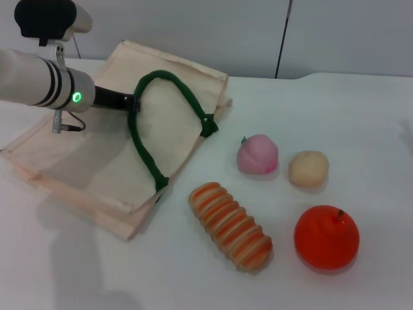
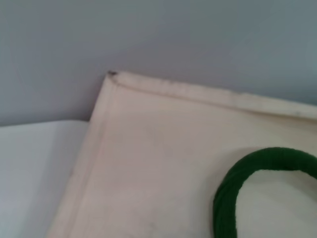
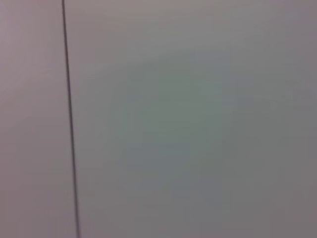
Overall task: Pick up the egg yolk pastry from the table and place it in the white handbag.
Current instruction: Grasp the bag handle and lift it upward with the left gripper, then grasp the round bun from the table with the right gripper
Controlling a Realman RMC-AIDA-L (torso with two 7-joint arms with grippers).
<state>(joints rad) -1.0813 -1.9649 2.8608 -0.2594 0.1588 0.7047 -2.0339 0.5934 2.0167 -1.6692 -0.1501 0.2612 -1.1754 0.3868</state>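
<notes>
A white table (image 1: 361,116) stands before a grey wall (image 1: 193,26) with a dark vertical seam (image 1: 282,39).

Bright, even light with soft shadows on the table (image 1: 361,123) — both wrist views look blurred, perhaps defocused.

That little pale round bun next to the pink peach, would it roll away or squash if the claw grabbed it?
The small pale yellow-beige egg yolk pastry looks roundish, so a sideways nudge might roll it toward the pink peach. Its matte surface suggests it would probably not be slippery. It looks soft, so a hard squeeze might dent it.
</notes>
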